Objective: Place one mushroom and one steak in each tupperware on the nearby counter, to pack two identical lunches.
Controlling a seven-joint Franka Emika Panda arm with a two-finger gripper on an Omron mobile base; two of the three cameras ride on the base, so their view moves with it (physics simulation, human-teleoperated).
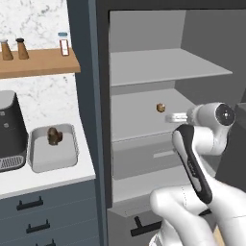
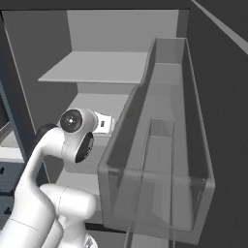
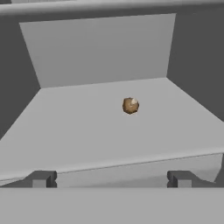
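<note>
A small brown mushroom (image 1: 161, 107) (image 3: 130, 105) lies alone on the middle shelf of the open fridge. My gripper (image 3: 111, 179) is open at that shelf's front edge, pointing in at the mushroom from some way off, with nothing between its fingers. The white hand (image 1: 175, 116) (image 2: 103, 123) reaches in from the right. On the counter (image 1: 48, 180) to the left stands a pale grey tupperware (image 1: 36, 161) with a brown lump of food (image 1: 54, 136) in it. I cannot tell whether that lump is mushroom or steak.
A black-and-grey coffee machine (image 1: 9, 129) stands left of the tub. A wooden wall shelf (image 1: 38, 62) with small bottles hangs above. The fridge's upper shelf (image 1: 163, 65) is bare. The open fridge door with its clear bin (image 2: 160, 145) stands close on the right.
</note>
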